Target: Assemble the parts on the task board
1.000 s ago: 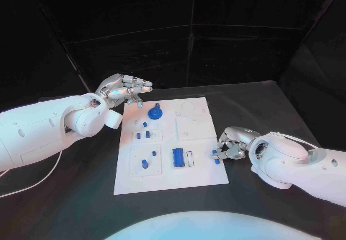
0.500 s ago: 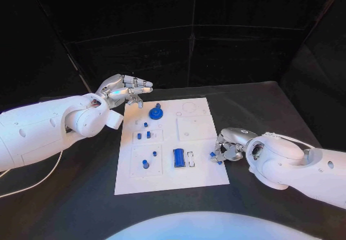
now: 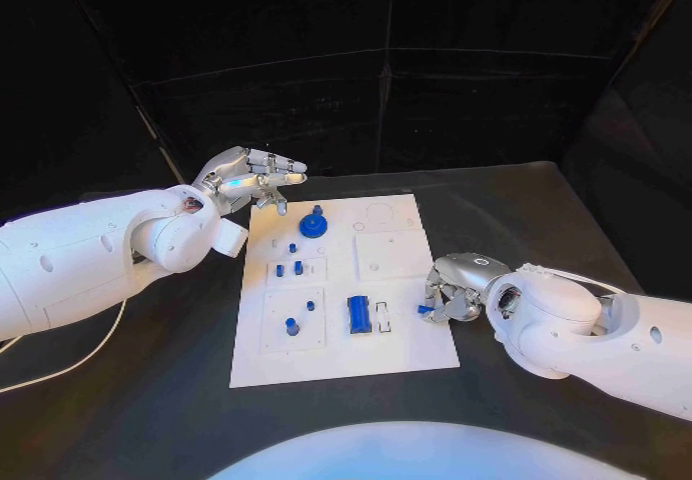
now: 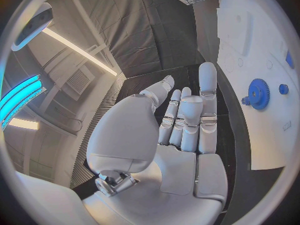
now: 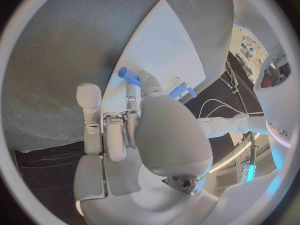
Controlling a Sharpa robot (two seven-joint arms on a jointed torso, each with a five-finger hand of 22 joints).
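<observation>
Head view. The right hand, pinching a small blue part between thumb and fingers, has crept inward over the last second from the task board's right edge, so the part now hangs over the plate itself, near the empty white slot beside the blue block. This suggests that the carrying stage is ending and that seating the part comes next; the destination socket cannot be told with certainty.

The left hand has stayed raised off the board's far left corner, fingers apart and holding nothing. Close to it on the board stands the blue gear, and smaller blue pegs occupy the left column. Nothing lies between the held part and the slot; the block alongside leaves little room for the fingers. Black bench surrounds the board.
</observation>
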